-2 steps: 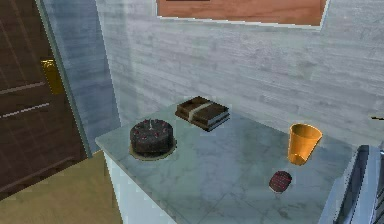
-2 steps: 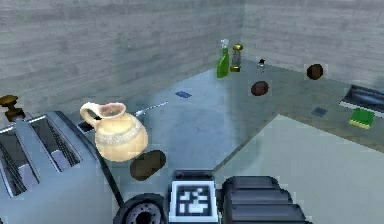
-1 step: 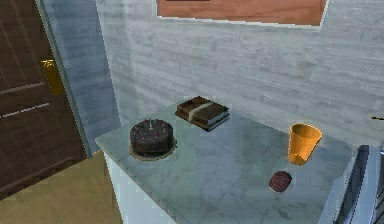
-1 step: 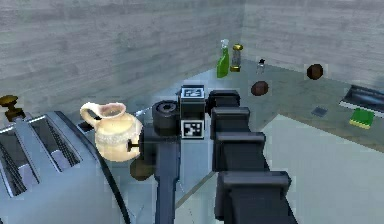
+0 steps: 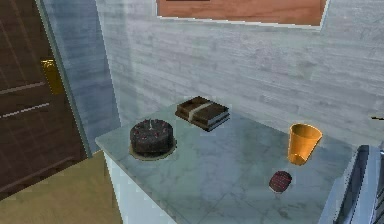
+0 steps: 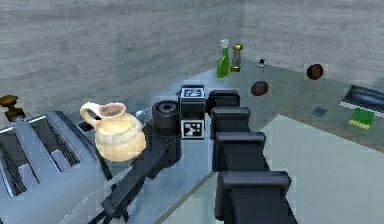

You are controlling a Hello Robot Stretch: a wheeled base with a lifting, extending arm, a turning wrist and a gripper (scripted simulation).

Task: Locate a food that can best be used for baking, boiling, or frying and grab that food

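Cream jug (image 6: pixel 115 135) stands centre-left near the gripper (image 6: pixel 140 176); whether that holds anything cannot be told; toaster (image 6: pixel 40 150) lower left.

Extended arm (image 6: pixel 240 150), a dark segmented bar, rises from the arm side view's bottom edge. White marker squares (image 6: pixel 192 128) cap its far end; the gripper (image 6: pixel 122 195) slants down-left, its load indeterminable.

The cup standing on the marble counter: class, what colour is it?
The cup is orange, clearest in the forward view.
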